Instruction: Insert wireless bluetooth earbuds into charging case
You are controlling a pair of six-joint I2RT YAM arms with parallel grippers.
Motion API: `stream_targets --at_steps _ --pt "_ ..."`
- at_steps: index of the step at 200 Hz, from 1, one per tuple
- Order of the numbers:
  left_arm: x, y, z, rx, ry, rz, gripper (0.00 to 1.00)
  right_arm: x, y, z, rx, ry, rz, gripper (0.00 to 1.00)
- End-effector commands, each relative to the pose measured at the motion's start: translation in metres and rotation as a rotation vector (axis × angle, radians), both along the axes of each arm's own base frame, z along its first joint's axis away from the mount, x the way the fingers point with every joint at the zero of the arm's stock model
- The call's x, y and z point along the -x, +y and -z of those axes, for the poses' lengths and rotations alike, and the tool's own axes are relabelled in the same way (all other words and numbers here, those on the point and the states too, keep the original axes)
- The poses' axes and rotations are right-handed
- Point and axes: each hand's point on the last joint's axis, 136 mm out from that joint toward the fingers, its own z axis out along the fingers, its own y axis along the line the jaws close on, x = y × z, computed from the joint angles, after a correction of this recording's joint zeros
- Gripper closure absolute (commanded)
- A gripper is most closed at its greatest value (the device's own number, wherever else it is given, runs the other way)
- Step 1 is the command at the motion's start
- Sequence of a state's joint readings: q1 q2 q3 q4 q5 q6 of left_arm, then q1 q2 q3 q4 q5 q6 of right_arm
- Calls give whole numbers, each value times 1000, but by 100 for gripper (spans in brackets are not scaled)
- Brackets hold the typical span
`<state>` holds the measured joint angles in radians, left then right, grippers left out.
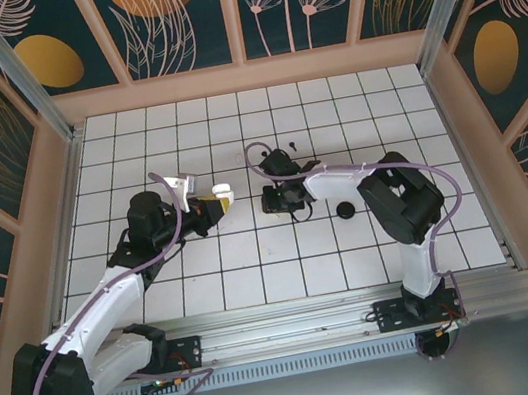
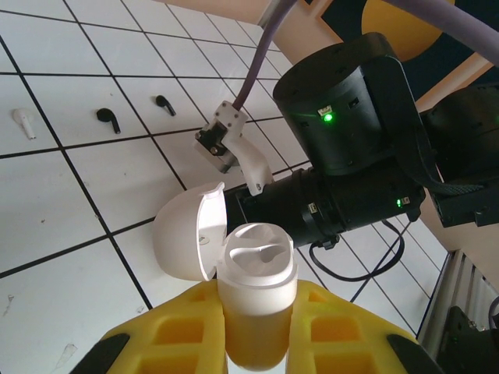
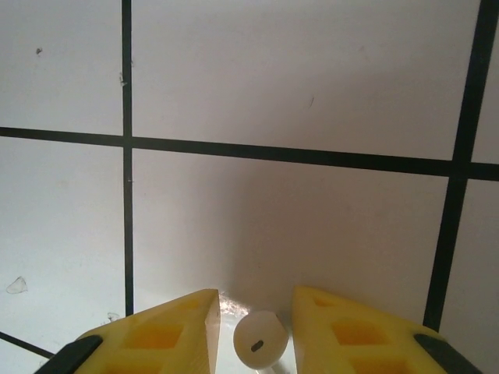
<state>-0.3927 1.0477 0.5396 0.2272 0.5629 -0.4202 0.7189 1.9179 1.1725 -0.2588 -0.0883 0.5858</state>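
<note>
Left end effector (image 2: 257, 290): my yellow fingers are pressed against both sides of the charging case (image 2: 257, 273) and hold it upright above the worktop (image 1: 254, 260).
Charging case: white, with its lid (image 2: 185, 238) swung open to the left. The moulded hollow in its top shows bare white plastic in the left wrist view.
Top view: the case is only a small white shape at my left fingertips (image 1: 212, 204), and its inside cannot be read from there.
Black earbuds: two lie on the tiles, apart from each other, one at (image 2: 109, 118) and the other at (image 2: 164, 104). They are well apart from the case and not in it.
Second white bud (image 2: 23, 123): lies on a tile left of the black pair, in the left wrist view.
Right end effector (image 3: 256, 300): points down at the tiles, fingers a little apart. A white bud (image 3: 261, 340) sits between them, closer to the right finger. I am not pinching it.
Right arm (image 2: 343, 156): its dark wrist reaches in behind the open lid. From the top, my two end effectors are near each other at mid-worktop, the right one at (image 1: 279, 198).
Dark round item (image 1: 345, 209): on a tile beside my right arm, too small to identify.
</note>
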Motion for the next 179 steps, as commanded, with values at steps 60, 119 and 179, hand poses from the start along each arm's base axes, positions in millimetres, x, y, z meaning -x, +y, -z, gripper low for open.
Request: stream_targets --at_steps 60,119,179 --pt "3 2 -1 -13 -26 -2 88 30 -12 21 172 69 -13 71" --pt "6 4 -2 -20 -47 2 88 16 -9 -4 118 -10 17 84" --pt "12 -4 -19 23 -156 69 88 0 -25 -75 -41 -157 104 89"
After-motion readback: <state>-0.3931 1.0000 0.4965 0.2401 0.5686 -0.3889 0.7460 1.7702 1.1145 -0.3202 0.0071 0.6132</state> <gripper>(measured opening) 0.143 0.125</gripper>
